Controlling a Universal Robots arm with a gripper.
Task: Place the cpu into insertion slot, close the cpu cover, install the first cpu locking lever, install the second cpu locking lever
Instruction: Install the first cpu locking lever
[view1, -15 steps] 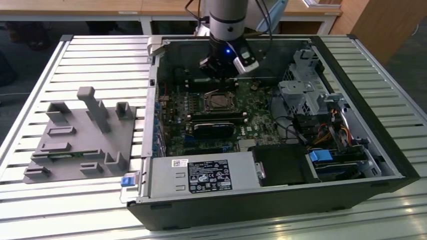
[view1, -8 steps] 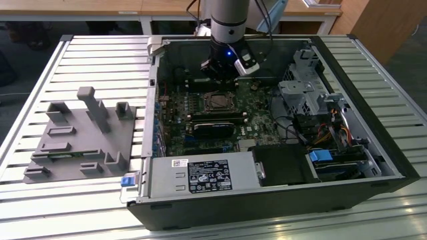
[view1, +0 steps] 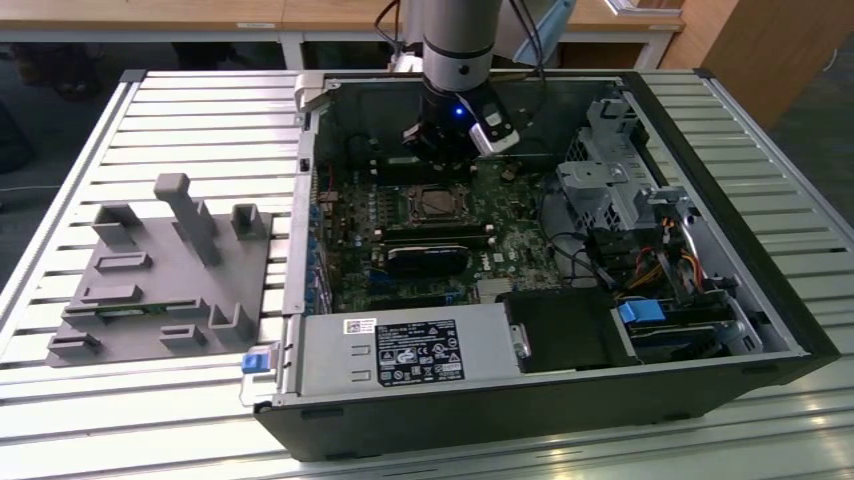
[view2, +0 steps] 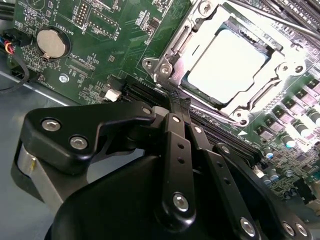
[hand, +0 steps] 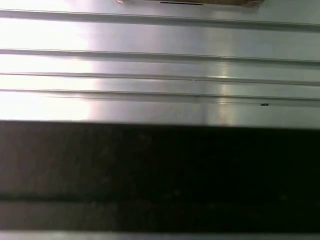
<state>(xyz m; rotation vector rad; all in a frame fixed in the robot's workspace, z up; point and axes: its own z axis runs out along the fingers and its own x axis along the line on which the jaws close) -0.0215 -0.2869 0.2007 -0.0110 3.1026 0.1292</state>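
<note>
No legible wording on power supply label (view1: 414, 352) or circuit board (view2: 125, 45) (print too small)

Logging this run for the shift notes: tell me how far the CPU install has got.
Done: the cpu sits in the insertion slot, and the cpu cover lies closed over it, framing its pale face in the second wrist view. In hand: the tool holds nothing and hovers beside the socket's edge. Left: whether the locking levers are latched cannot be told.
</note>
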